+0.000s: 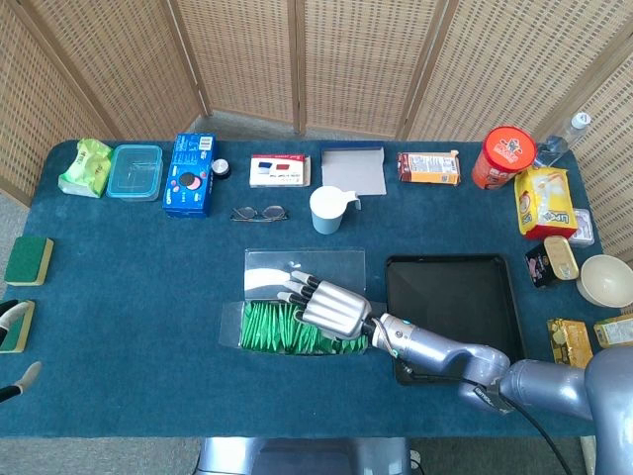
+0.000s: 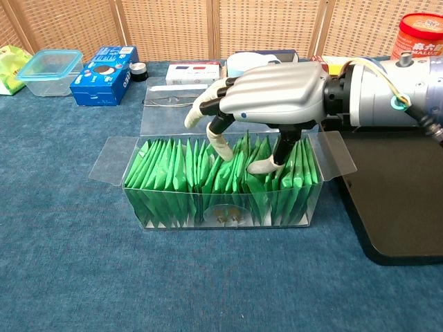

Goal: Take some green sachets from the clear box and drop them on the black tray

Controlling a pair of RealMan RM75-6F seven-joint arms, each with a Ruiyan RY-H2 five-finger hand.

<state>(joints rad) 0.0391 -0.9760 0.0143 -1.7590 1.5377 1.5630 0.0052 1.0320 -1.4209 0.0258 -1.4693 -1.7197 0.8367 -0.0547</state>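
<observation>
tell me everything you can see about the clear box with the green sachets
The clear box is a long, thin-walled transparent plastic carton lying lengthwise on the blue tablecloth, just left of the black tray. Its lid and end flaps are folded open. It is packed with upright green sachets in a row, and a small round mark shows on its front wall. The right hand is above it, its fingers reaching down among the sachets.

**A:** how much room over the clear box?

**B:** top's open, flaps splayed out, but the right hand sits right over it with fingers down among the packed green sachets

**A:** and toward the black tray?

**B:** just beside the box, bare surface, only the right arm crossing its near corner. White cup and glasses stand behind
</observation>
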